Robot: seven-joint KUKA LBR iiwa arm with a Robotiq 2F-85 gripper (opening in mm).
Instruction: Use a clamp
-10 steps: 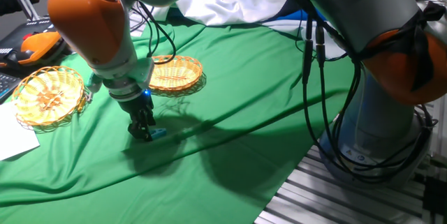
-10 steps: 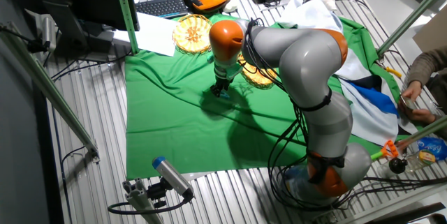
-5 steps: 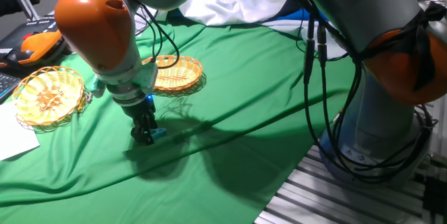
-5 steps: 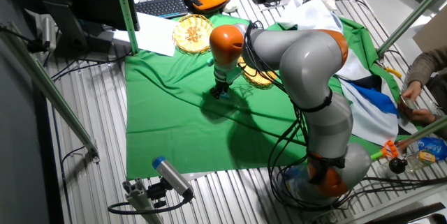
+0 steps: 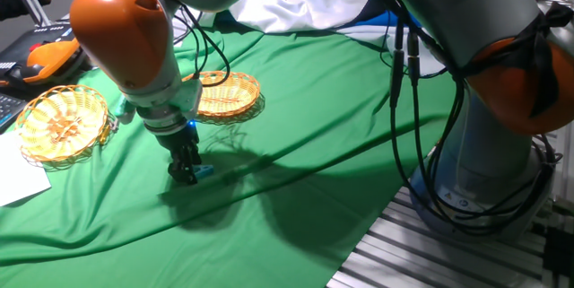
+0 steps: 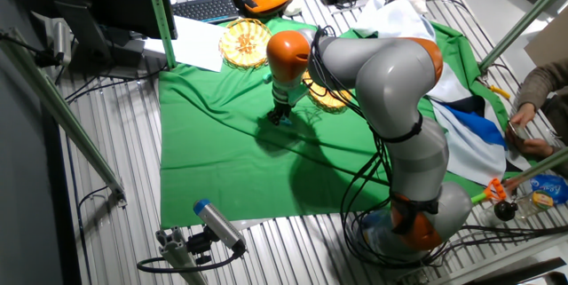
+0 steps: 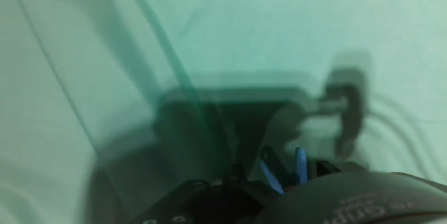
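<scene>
- Hovering low over the green cloth (image 5: pixel 296 126), gripper (image 5: pixel 186 172) sits at the clamp (image 5: pixel 204 170); can't tell if it's closed on it.
- Step looks like grasping.
- Next: confirm grip, then lift; baskets (image 5: pixel 63 122) nearby.

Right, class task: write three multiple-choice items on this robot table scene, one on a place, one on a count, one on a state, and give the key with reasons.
1. Where is the pincer?
A. Inside a basket
B. Low over the green cloth, beside the clamp
C. Above the white paper

2. How many wicker baskets are on the table?
A. One
B. Two
C. Four

3. What is the clamp's state?
A. Low at the cloth by the pincer tips
B. Raised high in the air
C. Lying in a basket

Key:
1 B, the tips sit right at the cloth next to the teal clip.
2 B, one basket lies near the paper, another behind the arm.
3 A, it shows at cloth level beside the tips.
</scene>
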